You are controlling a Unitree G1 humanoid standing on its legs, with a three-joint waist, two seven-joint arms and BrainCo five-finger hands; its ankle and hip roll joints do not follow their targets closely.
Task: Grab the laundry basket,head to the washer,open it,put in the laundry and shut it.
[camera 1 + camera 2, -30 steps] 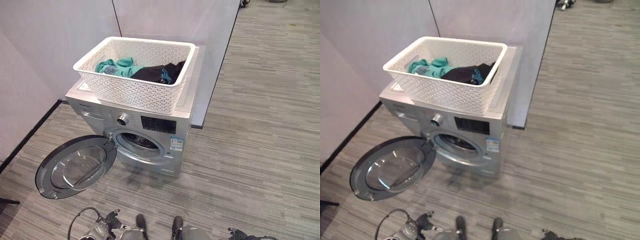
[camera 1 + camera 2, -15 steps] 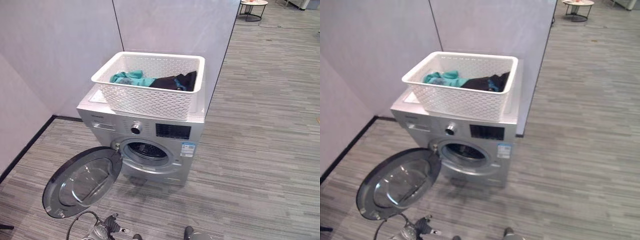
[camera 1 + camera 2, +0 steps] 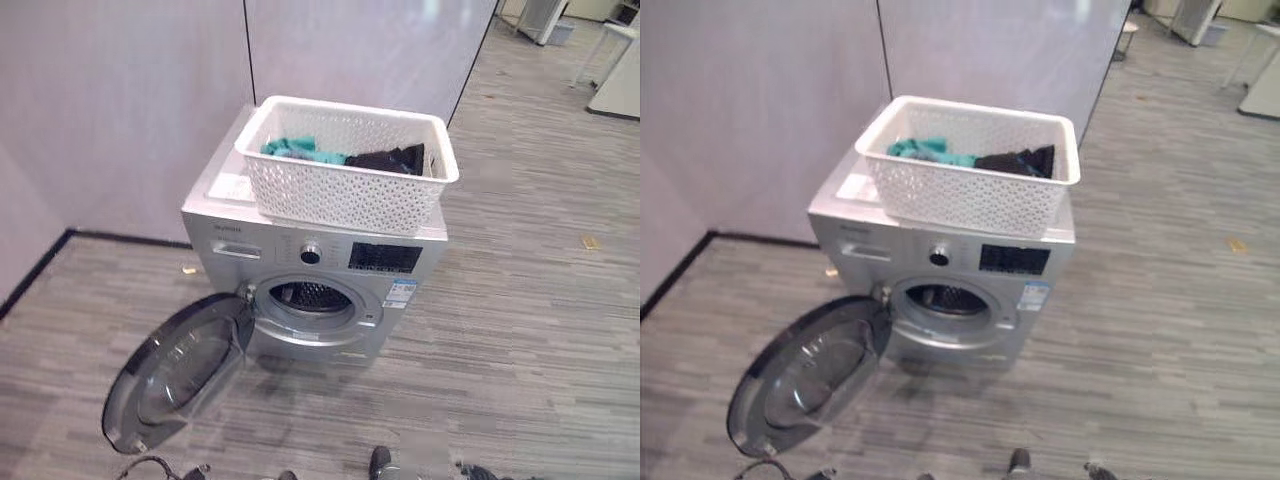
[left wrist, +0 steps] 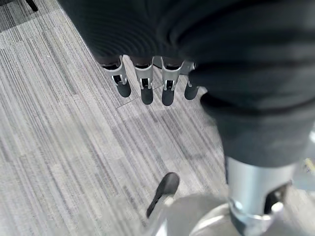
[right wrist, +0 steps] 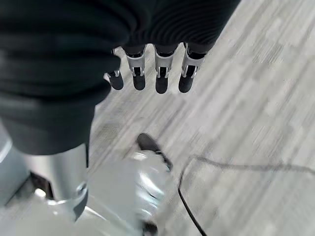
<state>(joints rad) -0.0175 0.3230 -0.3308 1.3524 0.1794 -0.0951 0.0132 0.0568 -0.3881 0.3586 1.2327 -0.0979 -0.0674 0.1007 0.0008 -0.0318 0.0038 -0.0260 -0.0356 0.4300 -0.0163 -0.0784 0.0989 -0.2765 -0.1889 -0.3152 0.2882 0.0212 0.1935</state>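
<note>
Laundry (image 3: 345, 158), teal and black, lies in our white basket (image 3: 350, 195) sitting on top of the silver washer (image 3: 320, 265), whose round door (image 3: 175, 370) hangs wide open, while our left hand (image 4: 147, 83) and right hand (image 5: 152, 73) hang over the floor (image 3: 520, 330), fingers straight and holding nothing.

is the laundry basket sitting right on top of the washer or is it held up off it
Touching. The left eye view shows the laundry basket resting directly on the washer top, no gap beneath it, no hand on it.
</note>
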